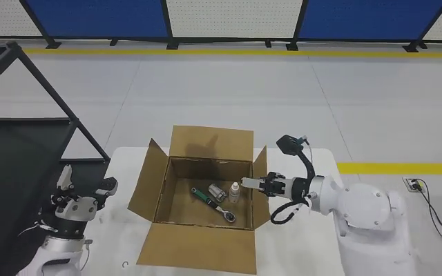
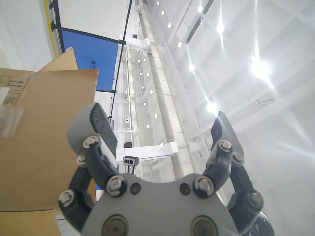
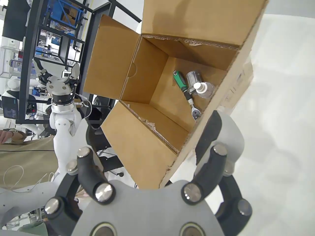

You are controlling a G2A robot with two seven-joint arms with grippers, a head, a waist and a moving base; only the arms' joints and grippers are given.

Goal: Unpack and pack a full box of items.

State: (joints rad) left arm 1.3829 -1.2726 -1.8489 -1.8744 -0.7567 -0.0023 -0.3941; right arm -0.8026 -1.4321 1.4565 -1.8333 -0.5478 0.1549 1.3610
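An open cardboard box (image 1: 210,143) (image 3: 115,60) stands on the white table with its flaps spread. On its floor lie a green-handled ratchet (image 1: 214,205) (image 3: 183,88), a clear cylinder (image 1: 217,190) (image 3: 193,78) and a small white-capped bottle (image 1: 235,191) (image 3: 203,89), close together near the middle. My right gripper (image 1: 257,184) (image 3: 160,136) is open and straddles the right flap's edge; one finger (image 3: 217,133) rests on the flap's outer side, and the other is in plain view. My left gripper (image 1: 86,188) (image 2: 160,114) is open and empty, pointing upward left of the box (image 2: 37,136).
A black metal frame (image 1: 41,103) (image 3: 37,37) stands at the table's left. Bare table (image 1: 304,241) lies around the box. The left arm's gripper (image 3: 60,79) is visible beyond the box in the right wrist view.
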